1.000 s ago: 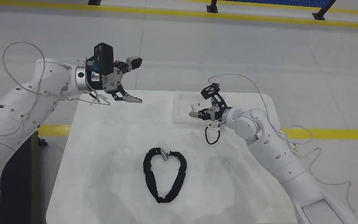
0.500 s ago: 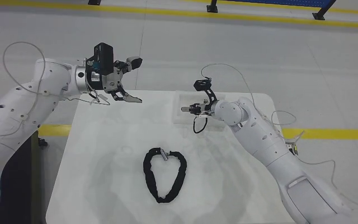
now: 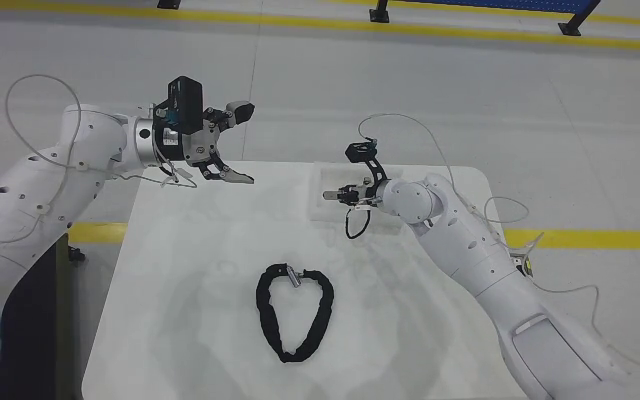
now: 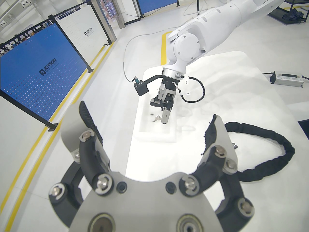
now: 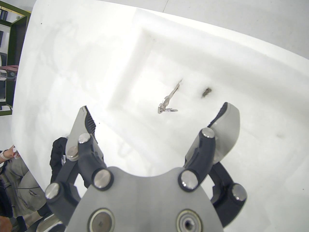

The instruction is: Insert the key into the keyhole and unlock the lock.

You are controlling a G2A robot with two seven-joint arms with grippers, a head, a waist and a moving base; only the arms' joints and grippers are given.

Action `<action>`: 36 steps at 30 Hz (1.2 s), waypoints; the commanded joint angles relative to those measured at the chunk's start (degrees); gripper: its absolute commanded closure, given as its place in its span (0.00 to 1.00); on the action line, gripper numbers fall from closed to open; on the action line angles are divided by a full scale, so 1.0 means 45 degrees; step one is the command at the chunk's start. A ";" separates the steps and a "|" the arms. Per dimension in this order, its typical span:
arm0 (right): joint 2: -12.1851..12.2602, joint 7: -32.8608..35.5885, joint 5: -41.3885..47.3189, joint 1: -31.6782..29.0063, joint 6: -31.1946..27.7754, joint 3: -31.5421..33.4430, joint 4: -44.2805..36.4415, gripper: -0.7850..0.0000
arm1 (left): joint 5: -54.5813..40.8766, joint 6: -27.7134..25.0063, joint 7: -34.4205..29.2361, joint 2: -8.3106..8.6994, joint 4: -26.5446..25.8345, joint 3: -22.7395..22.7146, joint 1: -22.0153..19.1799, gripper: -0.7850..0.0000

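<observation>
A small silver key (image 5: 169,97) on a ring lies in the recess of a white foam tray (image 5: 125,73) at the table's back. My right gripper (image 5: 155,115) hangs just above it, open, with the key between and slightly ahead of its fingertips. The left wrist view shows that right gripper (image 4: 164,114) over the key (image 4: 157,119). A black fabric-covered chain lock (image 3: 292,312) lies in a loop at the table's middle, its metal cylinder (image 3: 288,272) at the far end. My left gripper (image 3: 245,143) is open and empty, held high over the table's back left corner.
The white table (image 3: 180,300) has rounded corners and drops off to the floor on all sides. A black cable loop (image 3: 352,225) hangs under the right wrist. The tray (image 3: 322,205) sits near the back edge.
The right arm swung left and forward over the tray during the first half second, then held almost still. The left arm and the chain lock have not moved.
</observation>
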 commanded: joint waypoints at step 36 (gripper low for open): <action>-0.1744 0.2244 -0.1292 0.1998 0.3921 -0.1707 0.1662 0.56 | 0.0001 0.0000 0.0000 0.0000 0.0000 0.0000 0.0000 0.00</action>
